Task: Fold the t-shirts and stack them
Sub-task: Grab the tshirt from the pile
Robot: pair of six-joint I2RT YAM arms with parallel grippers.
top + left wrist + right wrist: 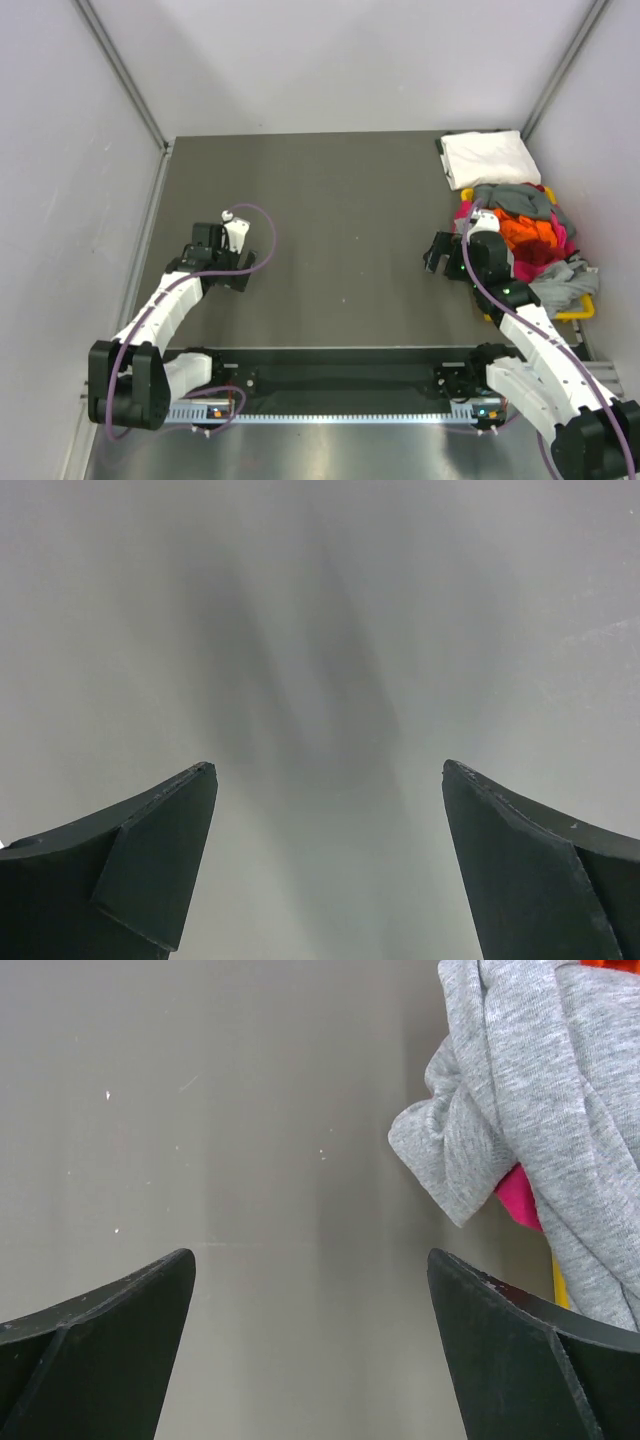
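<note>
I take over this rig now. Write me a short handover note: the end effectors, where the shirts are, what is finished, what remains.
Left end effector: open, empty, above the dark grey table.
Right end effector: open, empty, next to the heap.
Shirts: one white cloth t-shirt lies folded flat at the table's far right corner; crumpled grey, orange and pink cloth t-shirts are heaped in the yellow plastic bin.
Done: apparently only the white one.
Left: fold each heaped shirt, stack on it.
</note>
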